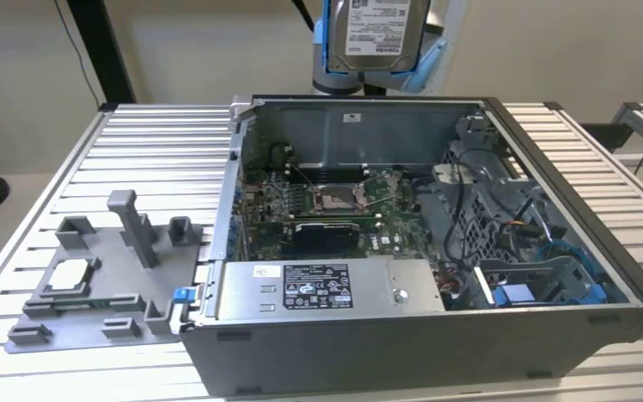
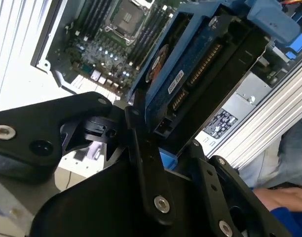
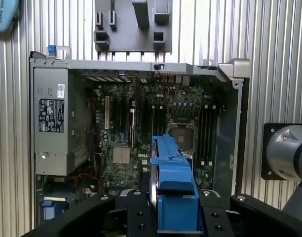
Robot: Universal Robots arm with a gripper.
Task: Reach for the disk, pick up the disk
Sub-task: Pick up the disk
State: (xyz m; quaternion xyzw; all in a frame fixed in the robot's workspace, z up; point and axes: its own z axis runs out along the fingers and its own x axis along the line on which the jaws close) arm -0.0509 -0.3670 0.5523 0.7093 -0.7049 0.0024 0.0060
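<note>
Claw [image 3: 176, 217] pinching the disk [image 1: 380, 33], we see it held high above the open computer case [image 1: 434, 251] on the desk [image 1: 154, 151]

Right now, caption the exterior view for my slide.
Gripper holds the disk aloft above the open computer case.

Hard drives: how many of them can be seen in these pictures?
1. The hard drive hangs in the tool, lifted above the open computer case. Its blue rails show in both wrist views. More drives may be hidden in the case's bays.
</note>
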